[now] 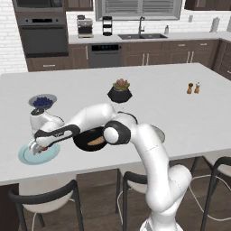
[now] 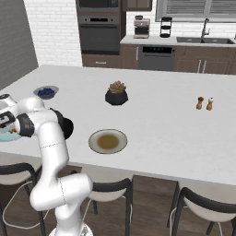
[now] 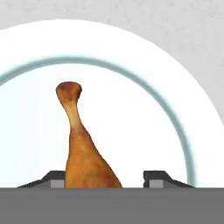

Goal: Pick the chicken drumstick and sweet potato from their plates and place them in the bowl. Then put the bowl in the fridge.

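Note:
The chicken drumstick [image 3: 85, 151] lies on the light blue plate [image 3: 192, 131], its thin bone end pointing away from the hand. My gripper [image 3: 107, 179] is open and low over the plate, with the meaty end between the fingertips [image 3: 57, 177], nearer the left one. From the left base view, the gripper [image 1: 37, 150] hangs over the blue plate [image 1: 52, 155] at the near left of the island. The black bowl [image 1: 85, 137] sits just right of it, and the tan sweet potato [image 1: 95, 142] lies inside. The beige plate [image 2: 108, 141] with its brownish centre holds nothing.
A small grey bowl of blueberries [image 1: 43, 101] stands behind the blue plate. A black succulent pot [image 1: 120, 92] sits mid-island, with salt and pepper shakers [image 1: 193, 88] far right. Stools [image 1: 45, 198] stand under the island's near edge. Ovens and cabinets line the back wall.

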### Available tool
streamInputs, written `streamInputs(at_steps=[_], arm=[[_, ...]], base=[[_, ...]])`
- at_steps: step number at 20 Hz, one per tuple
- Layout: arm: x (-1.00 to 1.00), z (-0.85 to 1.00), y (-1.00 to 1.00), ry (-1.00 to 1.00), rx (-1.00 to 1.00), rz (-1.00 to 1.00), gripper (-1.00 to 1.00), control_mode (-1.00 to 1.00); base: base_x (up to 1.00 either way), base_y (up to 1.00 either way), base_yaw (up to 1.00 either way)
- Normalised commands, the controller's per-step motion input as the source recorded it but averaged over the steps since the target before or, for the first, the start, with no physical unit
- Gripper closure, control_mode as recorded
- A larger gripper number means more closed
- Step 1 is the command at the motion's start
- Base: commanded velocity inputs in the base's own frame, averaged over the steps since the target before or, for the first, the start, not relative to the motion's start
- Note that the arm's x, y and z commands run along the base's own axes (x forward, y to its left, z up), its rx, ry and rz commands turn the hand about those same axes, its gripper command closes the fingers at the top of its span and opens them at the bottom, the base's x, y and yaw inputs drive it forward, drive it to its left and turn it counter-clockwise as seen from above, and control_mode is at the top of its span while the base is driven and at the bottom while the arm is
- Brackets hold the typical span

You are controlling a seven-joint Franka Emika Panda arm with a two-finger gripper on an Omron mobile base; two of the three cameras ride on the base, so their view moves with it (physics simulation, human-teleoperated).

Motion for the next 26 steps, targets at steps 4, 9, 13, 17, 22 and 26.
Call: streamInputs(at_steps=[4,9,13,17,22,26], arm=[[-0.47,-0.24,-0.25,0.00,0.00,0.02,1.00,-1.00],[-0.52,0.18,-0.62,0.00,0.00,0.04,1.00,-1.00],[-0.69,0.97,-0.92,-0.01,0.00,0.00,1.00,-1.00],[-0.67,1.00,-1.00,-0.05,0.04,0.00,1.00,-1.00],[-0.20,0.63,-1.00,-0.02,0.03,0.00,1.00,-1.00],[0.34,0.21,-1.00,0.00,0.00,-0.02,1.00,-1.00]], base=[[0.00,0.00,0.00],[0.00,0.00,0.00],[0.00,0.00,0.00],[0.00,0.00,0.00],[0.00,0.00,0.00],[0.00,0.00,0.00]])
